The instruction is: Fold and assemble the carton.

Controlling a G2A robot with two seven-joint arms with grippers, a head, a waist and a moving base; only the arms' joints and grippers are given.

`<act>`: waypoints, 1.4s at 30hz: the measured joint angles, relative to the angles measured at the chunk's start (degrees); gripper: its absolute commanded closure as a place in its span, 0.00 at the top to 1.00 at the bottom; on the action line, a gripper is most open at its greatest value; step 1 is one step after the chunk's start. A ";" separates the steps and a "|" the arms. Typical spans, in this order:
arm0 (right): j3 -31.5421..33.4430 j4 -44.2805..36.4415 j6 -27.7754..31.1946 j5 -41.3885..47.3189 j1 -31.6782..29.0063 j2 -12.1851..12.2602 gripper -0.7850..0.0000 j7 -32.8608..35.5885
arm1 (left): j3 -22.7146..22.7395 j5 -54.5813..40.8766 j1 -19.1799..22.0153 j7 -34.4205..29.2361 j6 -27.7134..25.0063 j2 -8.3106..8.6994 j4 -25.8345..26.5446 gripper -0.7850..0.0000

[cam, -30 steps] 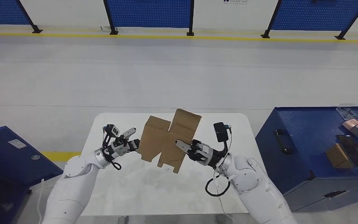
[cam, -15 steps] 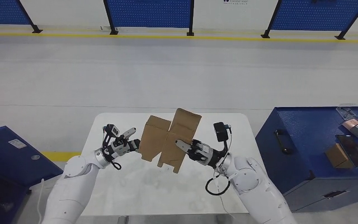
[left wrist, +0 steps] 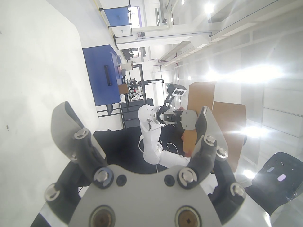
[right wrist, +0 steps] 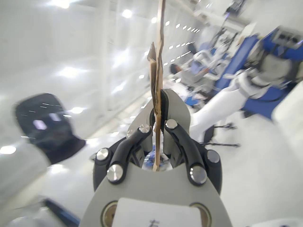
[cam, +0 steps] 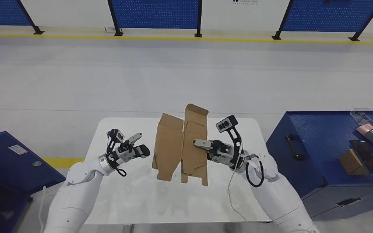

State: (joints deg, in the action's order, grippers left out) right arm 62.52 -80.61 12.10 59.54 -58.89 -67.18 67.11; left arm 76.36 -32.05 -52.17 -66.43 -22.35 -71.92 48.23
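In 1 second the right gripper [cam: 198,143], pinching the flat carton [cam: 178,145], has swung it from tilted to upright above the table [cam: 116,186]. The left gripper [cam: 141,151], spread, sits beside it, seemingly not touching. No panel is folded yet.

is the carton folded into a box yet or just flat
Flat, not a box. The carton shows flat panels from the top, and a thin edge-on sheet pinched in the right claw.

Right fingers [cam: 201,143] pinch the carton [cam: 169,145] over the table [cam: 116,186]; left fingers [cam: 134,138] spread beside it.
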 measured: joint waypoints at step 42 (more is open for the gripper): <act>6.75 30.81 12.23 -12.90 13.09 1.36 0.00 12.91 | 0.00 0.00 0.00 0.00 0.00 0.00 0.00 1.00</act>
State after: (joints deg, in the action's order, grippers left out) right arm 69.28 -49.80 24.33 46.64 -45.80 -65.82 80.02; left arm 76.36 -32.05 -52.17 -66.43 -22.35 -71.92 48.23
